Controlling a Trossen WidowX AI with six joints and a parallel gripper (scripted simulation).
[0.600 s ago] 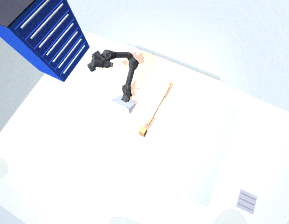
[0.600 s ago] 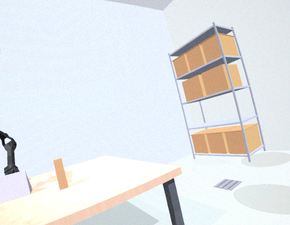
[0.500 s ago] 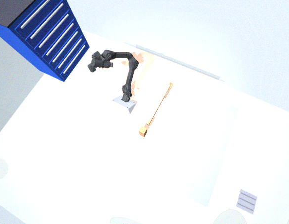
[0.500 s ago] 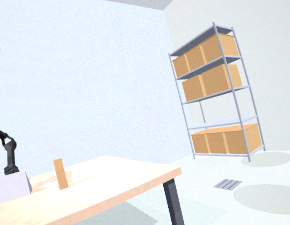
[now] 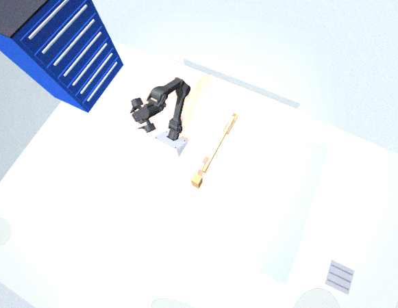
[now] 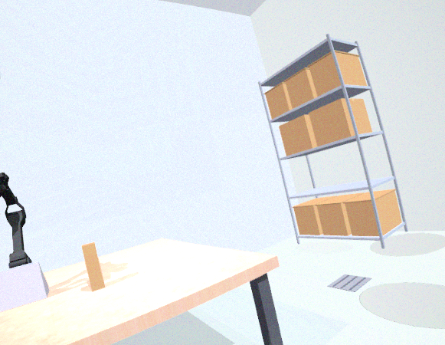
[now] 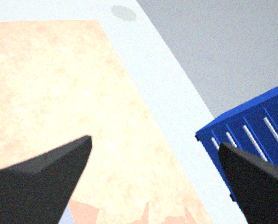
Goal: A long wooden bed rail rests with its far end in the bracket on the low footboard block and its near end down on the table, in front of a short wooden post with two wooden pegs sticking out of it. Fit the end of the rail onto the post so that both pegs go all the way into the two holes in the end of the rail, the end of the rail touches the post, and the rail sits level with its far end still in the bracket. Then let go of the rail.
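One long, slim wooden rail [image 5: 217, 145], probably stiff and light, best gripped near its post end.
It lies between bracket and pale wooden post [image 5: 196, 181] [image 6: 93, 267]; the black gripper [image 5: 140, 116] [image 7: 155, 145] stands wide, empty.

Matte black arm [image 5: 179, 106] [image 6: 17, 234], chunky joints; dark wedge-shaped jaws [image 5: 142, 115]

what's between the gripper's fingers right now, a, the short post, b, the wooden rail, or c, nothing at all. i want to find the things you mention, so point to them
C: the gripper [image 5: 141, 114] [image 7: 155, 145] stands open, and the rail [image 5: 217, 145] lies well away from it, near the post [image 5: 196, 181] [image 6: 93, 267].
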